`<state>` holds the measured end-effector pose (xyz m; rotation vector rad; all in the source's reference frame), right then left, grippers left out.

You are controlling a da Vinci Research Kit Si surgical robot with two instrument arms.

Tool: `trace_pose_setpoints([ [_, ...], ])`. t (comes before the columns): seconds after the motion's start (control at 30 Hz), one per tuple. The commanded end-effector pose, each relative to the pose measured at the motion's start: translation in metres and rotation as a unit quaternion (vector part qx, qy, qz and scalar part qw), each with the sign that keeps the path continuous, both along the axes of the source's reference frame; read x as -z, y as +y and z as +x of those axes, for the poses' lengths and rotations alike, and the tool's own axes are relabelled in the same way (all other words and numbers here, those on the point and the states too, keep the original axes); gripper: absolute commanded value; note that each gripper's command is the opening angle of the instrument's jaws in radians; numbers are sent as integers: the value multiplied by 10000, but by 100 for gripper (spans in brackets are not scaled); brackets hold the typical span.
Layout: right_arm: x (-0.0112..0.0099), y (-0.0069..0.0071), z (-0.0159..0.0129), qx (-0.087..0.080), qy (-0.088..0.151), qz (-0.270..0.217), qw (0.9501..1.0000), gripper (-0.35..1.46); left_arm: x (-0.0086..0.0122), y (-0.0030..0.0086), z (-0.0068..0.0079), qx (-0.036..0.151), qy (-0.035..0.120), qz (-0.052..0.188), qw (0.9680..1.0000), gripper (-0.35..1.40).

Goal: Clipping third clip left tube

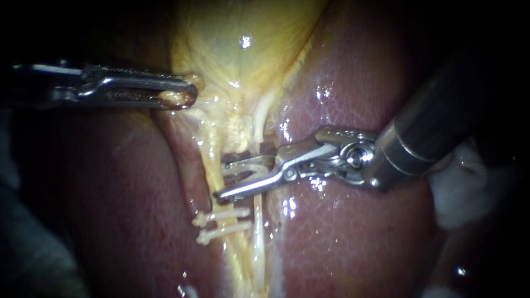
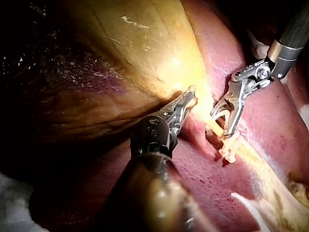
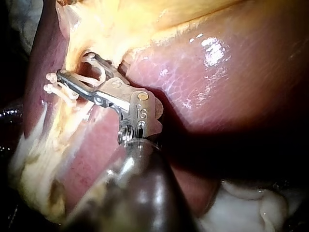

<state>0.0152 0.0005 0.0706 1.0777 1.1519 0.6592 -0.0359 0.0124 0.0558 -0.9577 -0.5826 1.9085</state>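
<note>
My left instrument (image 1: 179, 94) comes in from the left, its jaws shut on yellowish tissue at the gallbladder's (image 1: 248, 33) lower edge; the left wrist view shows that hold (image 2: 188, 99). My right instrument (image 1: 223, 179) reaches in from the upper right. Its jaws stand apart astride the left tube (image 1: 212, 160), with a white clip (image 1: 248, 168) held between them. Below the jaws, two white clips (image 1: 221, 215) cross the same tube. They also show in the right wrist view, just beyond the right instrument's jaws (image 3: 75, 65) as the two clips (image 3: 53, 82).
Liver (image 1: 359, 237) lies on both sides of the tubes. A paler right tube (image 1: 258, 221) runs beside the left one. White gauze (image 1: 469, 187) sits at the right, behind the right instrument's shaft.
</note>
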Motion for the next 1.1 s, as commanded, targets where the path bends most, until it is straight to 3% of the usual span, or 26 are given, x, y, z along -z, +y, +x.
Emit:
trace_pose_setpoints([
  [0.03, 1, -1, 1, -42, 59, 16, 10000, 49, 0, 0, 0, 2, 3, -1, 10000, -35],
  [0.17, 7, -7, 8, -141, 250, 73, 9996, 49, 0, 0, 0, 2, 3, -1, 10000, -35],
  [0.47, 15, -13, 27, -274, 444, 225, 9984, 49, 0, 0, 0, 2, 3, -1, 10000, -35],
  [0.7, 20, -8, 34, -377, 565, 314, 9972, 49, 0, 0, 0, 3, 4, -1, 10000, -35],
  [1.1, 58, 8, 31, -402, 671, 456, 9959, 46, 0, 0, 0, 3, 4, -1, 10000, -35],
])
